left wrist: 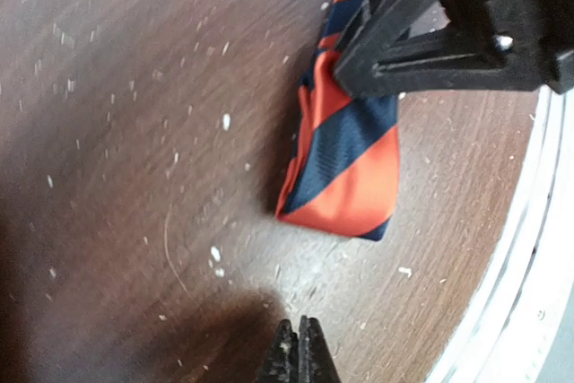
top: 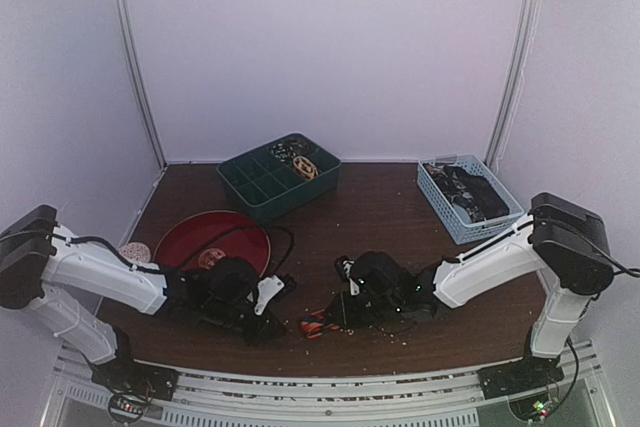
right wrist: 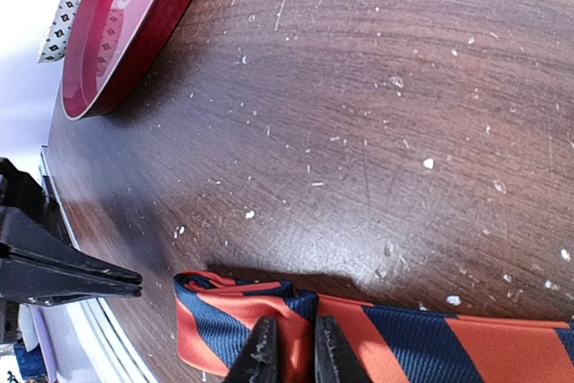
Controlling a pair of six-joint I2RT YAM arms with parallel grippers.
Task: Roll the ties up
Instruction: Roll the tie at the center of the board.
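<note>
The tie [left wrist: 345,163] has wide diagonal stripes of orange-red and dark navy. Under it the table [left wrist: 134,132] is dark brown wood grain flecked with pale specks. Beyond the tie are a glossy red tray [top: 185,237], a dark green bin [top: 270,205] and a light blue basket [top: 450,217].

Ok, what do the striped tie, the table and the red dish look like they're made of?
The tie looks woven, likely silk or polyester: fine diagonal ribbing, soft sheen, limp fold. The table shows wood grain, maybe laminate: dark brown, semi-gloss, scratched. The dish is glossy red, probably plastic or lacquer: bright reflections.
</note>
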